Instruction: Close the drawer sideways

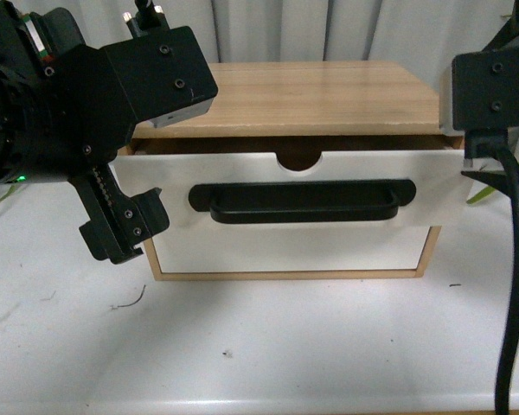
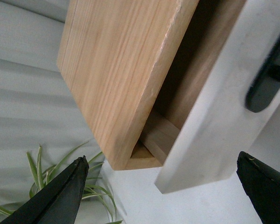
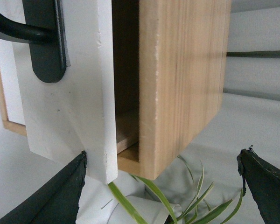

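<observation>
The drawer [image 1: 285,177] has a white front, a long black bar handle [image 1: 301,201] and a semicircular notch [image 1: 299,161]. It stands a little way out of the wooden cabinet [image 1: 320,95]. My left gripper [image 1: 143,147] is open and straddles the drawer front's left end. In the left wrist view the gripper [image 2: 163,186] has the white front [image 2: 219,121] and the gap to the cabinet [image 2: 116,70] between its fingers. My right gripper [image 1: 480,130] is open at the drawer's right end. In the right wrist view the gripper [image 3: 163,186] frames the front [image 3: 79,107] and the cabinet side [image 3: 182,84].
A white-fronted lower drawer [image 1: 285,251] without a handle sits shut below. The cabinet stands on a white table [image 1: 259,346]. Green plant leaves [image 3: 186,205] lie beside the cabinet on both sides [image 2: 42,182]. A black cable [image 1: 515,285] hangs from the right arm. Grey curtain behind.
</observation>
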`<action>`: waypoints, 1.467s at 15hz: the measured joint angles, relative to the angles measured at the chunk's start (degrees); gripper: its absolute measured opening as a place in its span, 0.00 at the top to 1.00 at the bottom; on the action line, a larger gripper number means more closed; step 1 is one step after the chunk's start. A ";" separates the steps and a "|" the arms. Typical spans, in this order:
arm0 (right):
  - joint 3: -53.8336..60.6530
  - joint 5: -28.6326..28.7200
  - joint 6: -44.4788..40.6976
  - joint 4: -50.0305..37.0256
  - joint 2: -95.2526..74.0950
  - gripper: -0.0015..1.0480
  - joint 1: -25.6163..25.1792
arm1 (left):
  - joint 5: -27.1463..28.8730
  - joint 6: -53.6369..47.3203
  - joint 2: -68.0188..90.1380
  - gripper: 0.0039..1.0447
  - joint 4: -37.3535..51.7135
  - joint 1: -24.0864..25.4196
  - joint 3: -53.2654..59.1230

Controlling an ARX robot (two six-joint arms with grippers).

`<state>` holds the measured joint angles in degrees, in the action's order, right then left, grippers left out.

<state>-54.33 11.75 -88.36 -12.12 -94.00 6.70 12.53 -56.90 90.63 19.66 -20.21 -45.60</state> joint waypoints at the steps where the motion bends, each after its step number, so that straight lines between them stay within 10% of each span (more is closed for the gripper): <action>1: -1.70 -0.44 0.50 -0.48 -1.44 0.06 0.00 | 0.37 0.37 1.84 0.06 1.38 0.00 -0.76; 12: -5.07 -1.62 5.88 -3.41 -5.20 0.06 0.74 | 2.58 5.46 7.17 0.06 5.57 -0.17 -5.53; 19: 4.70 4.76 22.93 -8.66 8.41 0.06 0.72 | -0.94 16.50 -7.13 0.06 4.87 0.37 2.86; 22: 15.39 4.09 44.26 -14.49 18.03 0.06 -1.01 | 0.44 30.91 -20.02 0.06 4.04 5.86 10.78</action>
<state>-38.94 15.84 -44.10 -26.61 -75.96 5.69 12.97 -26.00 70.61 23.70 -14.35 -34.83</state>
